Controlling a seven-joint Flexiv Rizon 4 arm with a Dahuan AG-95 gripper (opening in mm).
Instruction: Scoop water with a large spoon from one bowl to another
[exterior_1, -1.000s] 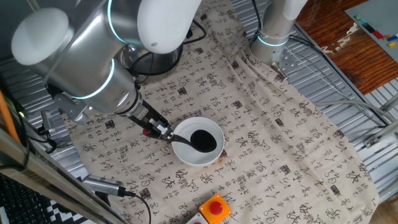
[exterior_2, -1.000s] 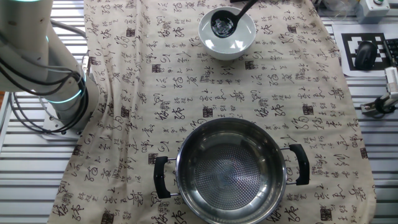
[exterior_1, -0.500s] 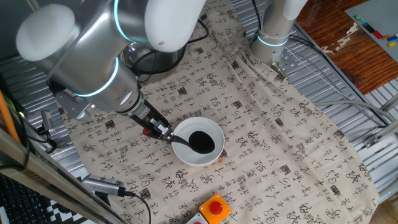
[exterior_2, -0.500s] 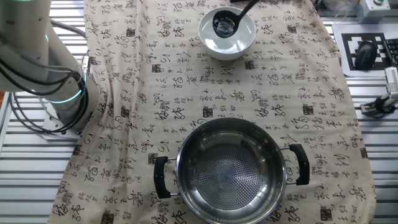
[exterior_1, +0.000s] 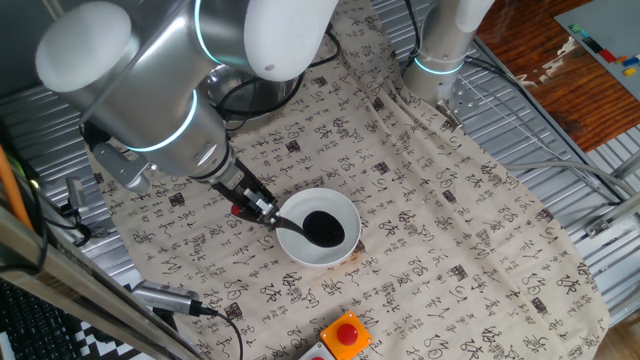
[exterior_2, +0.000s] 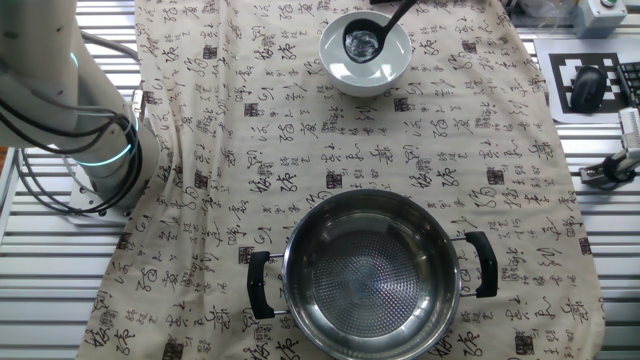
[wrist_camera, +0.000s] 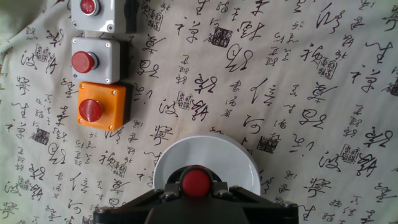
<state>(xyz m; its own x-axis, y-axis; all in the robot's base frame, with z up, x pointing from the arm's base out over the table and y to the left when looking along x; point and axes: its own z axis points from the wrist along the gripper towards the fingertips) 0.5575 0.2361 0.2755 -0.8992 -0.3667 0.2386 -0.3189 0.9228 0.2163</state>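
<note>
In the plain white bowl, my hand grips the black long-handled ladle; tilting on lift risks spilling before the far steel pot.

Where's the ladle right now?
The ladle has its scoop inside the white bowl, its handle held by the end effector.

ladle scoop sits in white bowl, likely holding water; steel pot well apart, nearer camera.
</note>
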